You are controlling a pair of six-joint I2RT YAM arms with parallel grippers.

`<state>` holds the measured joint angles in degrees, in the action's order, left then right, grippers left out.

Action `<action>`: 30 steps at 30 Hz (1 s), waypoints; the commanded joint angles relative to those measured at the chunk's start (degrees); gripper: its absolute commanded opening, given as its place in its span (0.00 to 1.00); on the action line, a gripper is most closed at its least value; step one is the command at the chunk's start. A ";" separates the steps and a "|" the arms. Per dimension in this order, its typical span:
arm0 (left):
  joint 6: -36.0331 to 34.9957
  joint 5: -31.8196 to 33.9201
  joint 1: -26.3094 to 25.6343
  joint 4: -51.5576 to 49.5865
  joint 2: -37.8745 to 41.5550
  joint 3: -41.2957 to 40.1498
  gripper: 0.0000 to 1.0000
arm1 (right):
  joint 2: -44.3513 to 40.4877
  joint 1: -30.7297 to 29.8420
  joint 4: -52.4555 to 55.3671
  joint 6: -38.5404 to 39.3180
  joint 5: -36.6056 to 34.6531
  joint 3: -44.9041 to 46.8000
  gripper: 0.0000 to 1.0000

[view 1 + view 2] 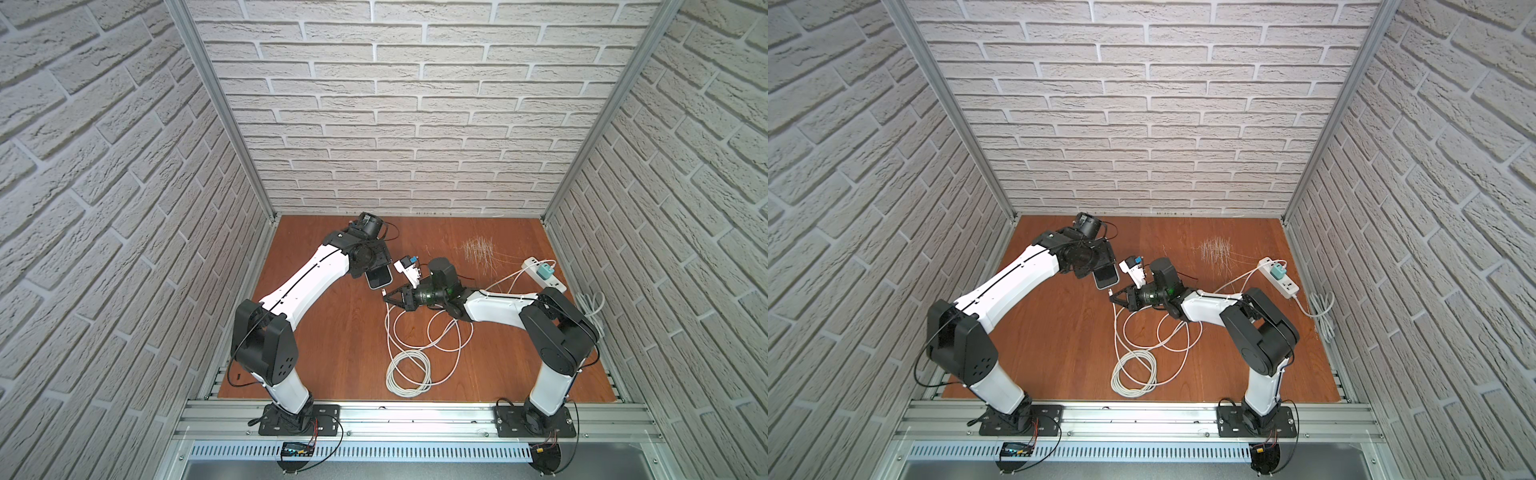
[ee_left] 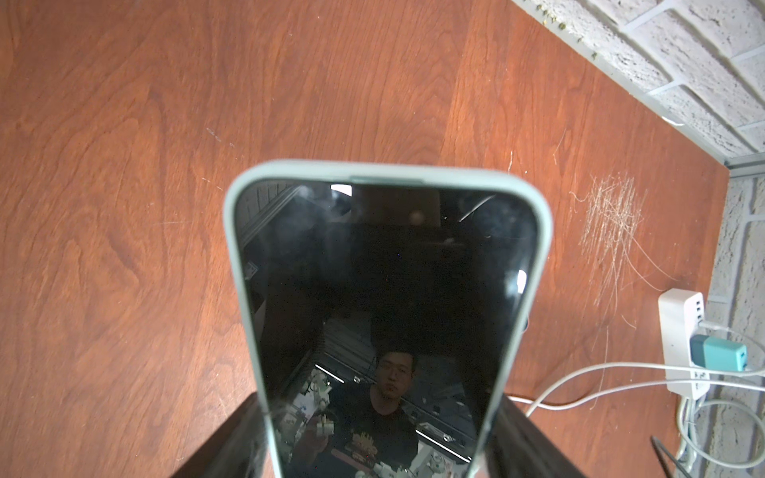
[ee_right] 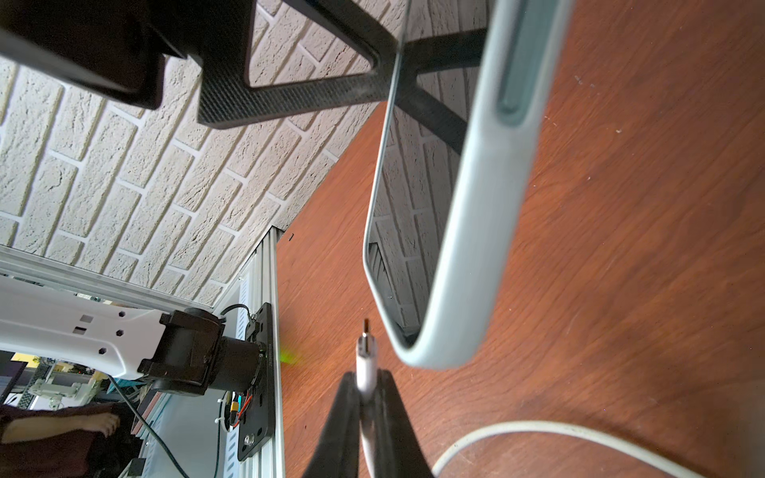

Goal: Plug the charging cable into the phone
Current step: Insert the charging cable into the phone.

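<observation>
Near centre: white charging cable (image 1: 409,370) lies coiled on the wooden table (image 1: 332,332). The right gripper (image 3: 366,387), clamped narrowly on the cable's plug (image 3: 366,351), holds it just beside the phone (image 3: 467,231), not inserted. The left gripper (image 2: 381,403) grips the phone's long edges, above the table. Far right: power strip (image 1: 557,284) with teal charger (image 1: 545,272).

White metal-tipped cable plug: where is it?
In the right wrist view, the white metal-tipped plug is pinched in the right gripper, beside a corner of the pale-green-cased phone.
</observation>
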<state>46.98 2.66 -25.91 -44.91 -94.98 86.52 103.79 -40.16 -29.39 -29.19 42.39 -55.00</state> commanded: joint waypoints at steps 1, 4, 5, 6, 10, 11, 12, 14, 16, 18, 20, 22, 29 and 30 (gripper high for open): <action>-1.01 -0.29 -0.37 2.67 2.62 -0.51 0.27 | -0.65 0.26 -2.52 -0.56 0.06 -0.18 0.03; -0.97 -0.43 -0.45 2.94 2.93 -0.91 0.28 | -0.52 0.34 -2.52 -0.60 0.20 -0.28 0.03; -1.01 -0.53 -0.43 2.98 2.95 -0.91 0.28 | -0.52 0.35 -2.45 -0.63 0.21 -0.32 0.03; -1.01 -0.68 -0.41 3.02 2.91 -0.92 0.28 | -0.55 0.35 -2.39 -0.60 0.22 -0.36 0.03; -1.01 -0.71 -0.54 2.89 3.19 -1.08 0.28 | -0.47 0.35 -2.25 -0.48 0.18 -0.37 0.03; -0.98 -0.61 -0.54 2.92 3.36 -1.09 0.28 | -0.46 0.35 -2.25 -0.44 0.23 -0.38 0.03; -1.00 -0.59 -0.53 2.92 3.51 -1.09 0.28 | -0.43 0.35 -2.25 -0.39 0.27 -0.41 0.03; -1.10 -0.67 -0.49 2.89 3.65 -0.97 0.28 | -0.43 0.35 -2.12 -0.41 0.24 -0.43 0.03; -1.13 -0.64 -0.54 2.85 3.66 -0.95 0.28 | -0.40 0.35 -2.06 -0.42 0.36 -0.50 0.03; -1.03 -0.93 -0.52 2.98 3.66 -1.00 0.28 | -0.43 0.35 -2.03 -0.39 0.33 -0.46 0.03; -1.01 -1.19 -0.59 3.16 3.61 -0.94 0.28 | -0.52 0.35 -2.08 -0.36 0.23 -0.37 0.03; -1.17 -1.36 -0.66 3.23 3.45 -0.92 0.28 | -0.65 0.35 -2.19 -0.42 0.18 -0.29 0.03; -1.64 -1.81 -0.98 3.72 3.35 -1.78 0.28 | -0.69 0.35 -1.97 -0.41 0.07 -0.28 0.03; -1.71 -1.82 -0.93 3.81 3.47 -1.81 0.28 | -0.69 0.35 -1.97 -0.40 0.06 -0.28 0.03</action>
<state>46.22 1.39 -26.48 -44.49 -93.56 85.19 103.79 -40.07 -29.56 -29.78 42.39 -55.00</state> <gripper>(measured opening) 0.790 0.123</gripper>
